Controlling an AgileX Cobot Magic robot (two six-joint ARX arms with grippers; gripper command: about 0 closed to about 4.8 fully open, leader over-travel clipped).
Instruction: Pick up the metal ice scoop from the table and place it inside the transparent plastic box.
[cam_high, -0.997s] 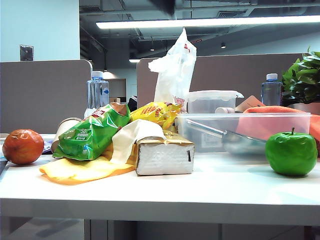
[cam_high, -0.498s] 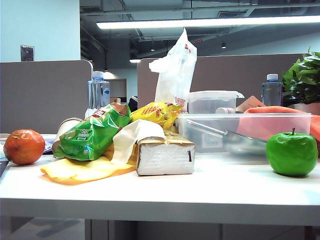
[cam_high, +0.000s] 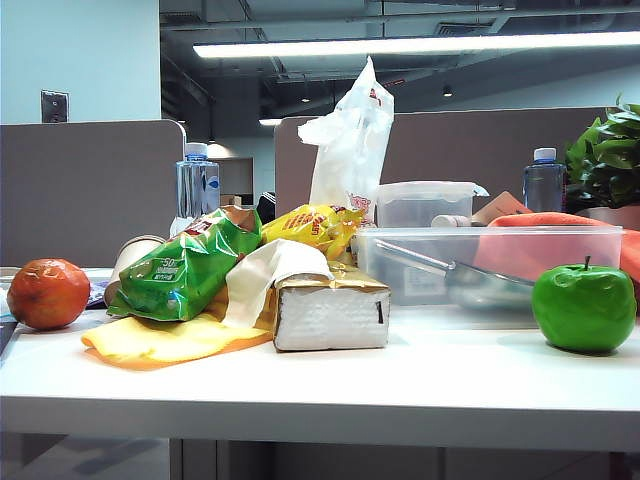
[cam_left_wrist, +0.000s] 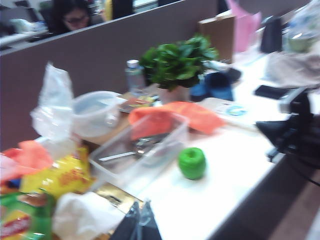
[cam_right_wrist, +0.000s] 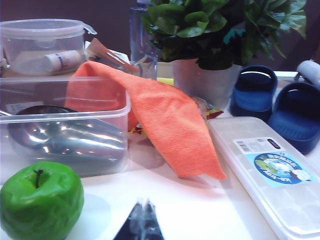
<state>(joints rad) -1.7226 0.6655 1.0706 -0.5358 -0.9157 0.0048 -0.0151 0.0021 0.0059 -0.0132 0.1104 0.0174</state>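
Nothing on the desk (cam_high: 420, 385) has moved; scoop (cam_right_wrist: 70, 137) lies inside the box (cam_right_wrist: 100, 112). Left tool (cam_left_wrist: 137, 222) and right tool (cam_right_wrist: 141, 222), both closed and empty, hang above the desk near that box; I'd just park them.

dark tapered left gripper (cam_left_wrist: 141, 220), right gripper (cam_right_wrist: 141, 220)

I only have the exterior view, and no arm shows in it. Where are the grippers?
Observer: The left gripper is shut and empty, raised near the tissues.
Operator: And the right one?
Observer: The right gripper is shut too, low over the table beside the apple.
Operator: Is the scoop fully inside the box?
Observer: Yes. The right wrist view shows the scoop lying on the floor of the box, with nothing gripping it.
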